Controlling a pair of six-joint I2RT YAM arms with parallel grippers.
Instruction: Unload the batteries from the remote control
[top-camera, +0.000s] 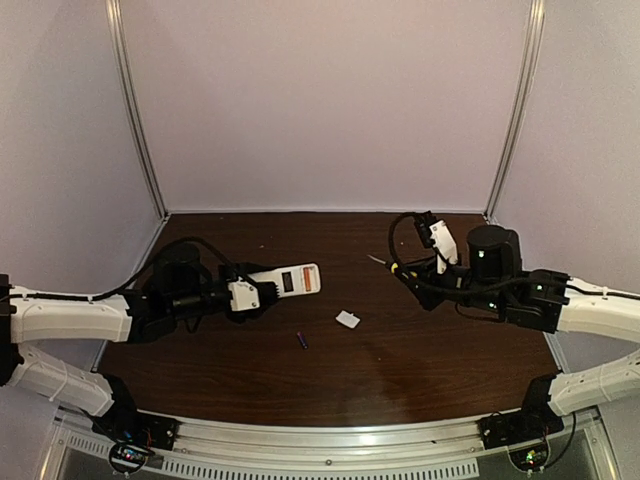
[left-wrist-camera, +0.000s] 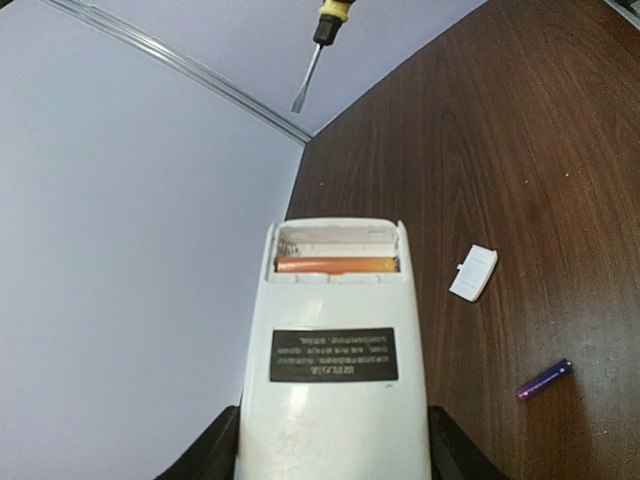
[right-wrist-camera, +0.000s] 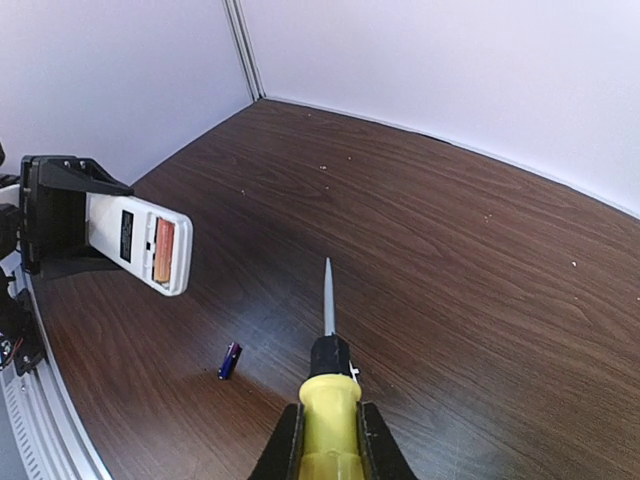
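Left jaws grip the remote control (left-wrist-camera: 335, 310) by its sides, compartment open: orange battery (left-wrist-camera: 337, 265) inside, the other slot bare. Purple battery (left-wrist-camera: 545, 380) & lid (left-wrist-camera: 474, 272) lie on desk (left-wrist-camera: 560, 150) right of remote. Further right, right jaws clamp screwdriver (right-wrist-camera: 328, 330). Step, prob.: 2nd cell out; next needs tip brought to remote, levered under cell w/o slipping.

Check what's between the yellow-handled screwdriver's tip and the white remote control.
Bare dark wooden table between yellow-handled screwdriver and white remote control in the top view; the blue-purple battery and small white square lid lie nearer the arms, off that line.
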